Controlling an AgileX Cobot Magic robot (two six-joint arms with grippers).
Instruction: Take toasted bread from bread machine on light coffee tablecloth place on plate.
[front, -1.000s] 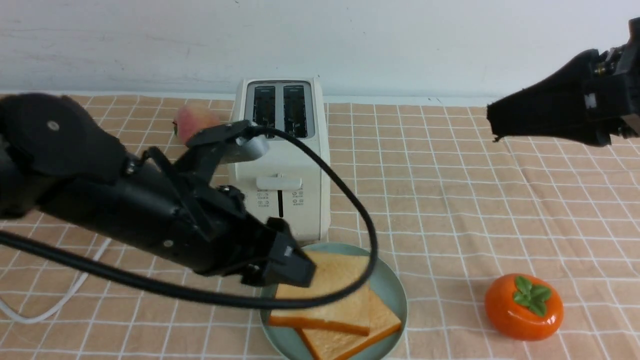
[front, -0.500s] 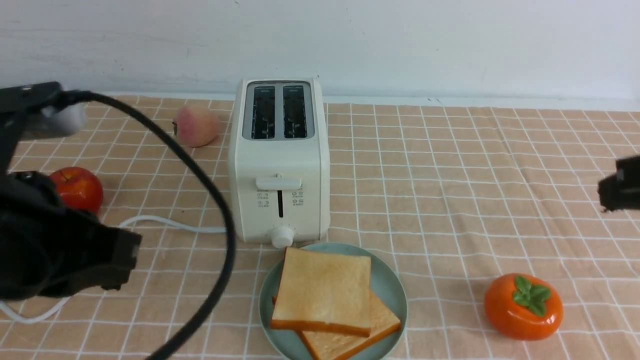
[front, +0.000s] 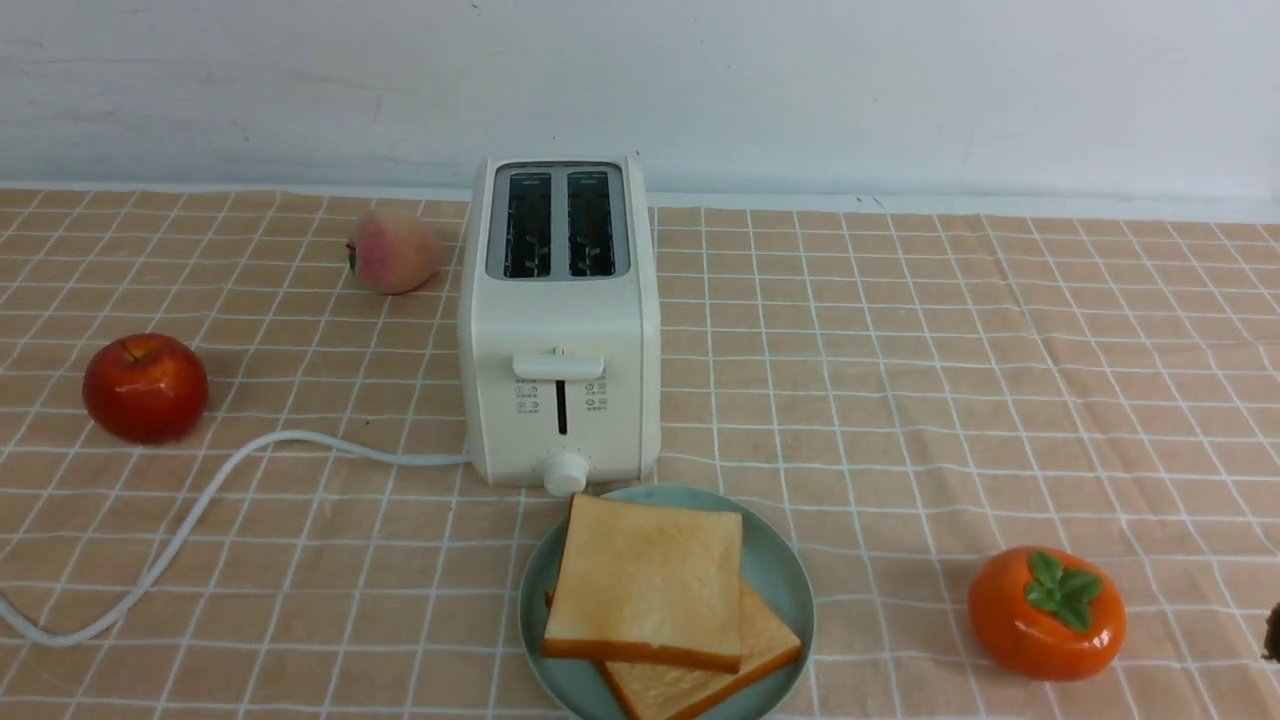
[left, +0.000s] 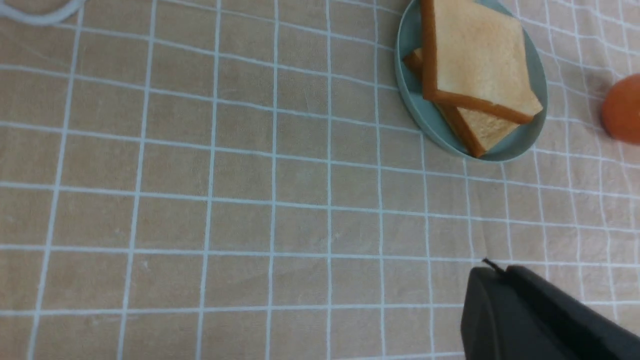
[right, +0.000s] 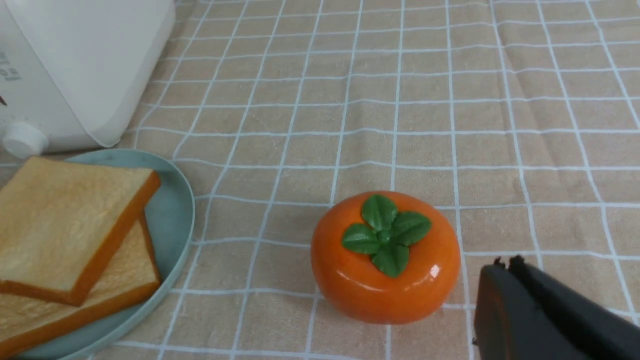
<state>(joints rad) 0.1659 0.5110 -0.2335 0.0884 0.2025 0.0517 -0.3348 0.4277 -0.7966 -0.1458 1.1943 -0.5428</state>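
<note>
Both slices of toasted bread (front: 645, 585) lie stacked on the plate (front: 780, 570), just in front of the bread machine (front: 560, 330) on the light coffee tablecloth (front: 900, 380); its 2 slots look empty, so the task seems done. The left gripper (left: 492, 272) and right gripper (right: 502, 272) show jaws pressed together, grasping nothing, each hanging above bare cloth

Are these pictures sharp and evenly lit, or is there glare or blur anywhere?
Front view: even soft light, sharp, faint shadows beside the red apple and persimmon. Right wrist view: a small bright glint on the persimmon, and the right gripper at the frame's edge is a dark, soft shape. Left wrist view: tablecloth slightly soft, the toasted bread clear.
</note>
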